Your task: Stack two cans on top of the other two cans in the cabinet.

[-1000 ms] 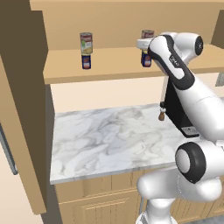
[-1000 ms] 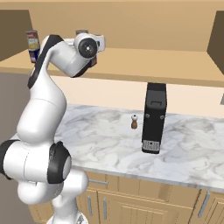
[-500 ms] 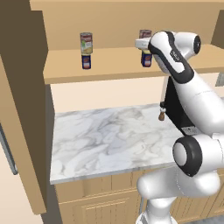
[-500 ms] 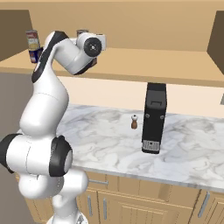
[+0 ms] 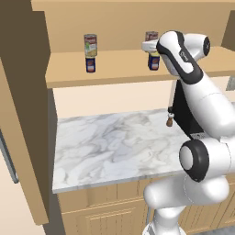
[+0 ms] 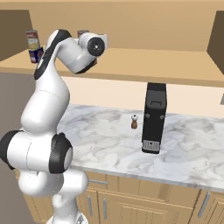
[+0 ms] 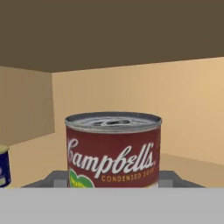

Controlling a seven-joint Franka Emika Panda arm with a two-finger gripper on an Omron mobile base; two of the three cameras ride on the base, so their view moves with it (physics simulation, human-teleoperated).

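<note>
On the cabinet (image 5: pixel 119 69) shelf, at the left, a tall red-and-white can (image 5: pixel 90 44) stands on a short dark blue can (image 5: pixel 90 64). To the right, my gripper (image 5: pixel 149 46) is shut on a second tall can (image 5: pixel 151 36), which sits directly over the other blue can (image 5: pixel 153 63); whether the two touch I cannot tell. The hand view has the held can (image 7: pixel 113 148) between the fingertips (image 7: pixel 57 179), with a blue can (image 7: pixel 3 166) at the left edge. In the right base view the left stack (image 6: pixel 33 41) is in sight, and the held can's top (image 6: pixel 83 33) peeks over the arm.
Below the shelf lies a marble counter (image 5: pixel 110 142). A black coffee machine (image 6: pixel 154 116) stands on it, with a small pepper shaker (image 6: pixel 134 122) beside it. Wooden drawers (image 6: pixel 131 205) run under the counter. A brown side panel (image 5: pixel 23 92) closes the cabinet on the left.
The arm has shifted only slightly, and the held can stays over the right blue can. The left stack has not moved.
</note>
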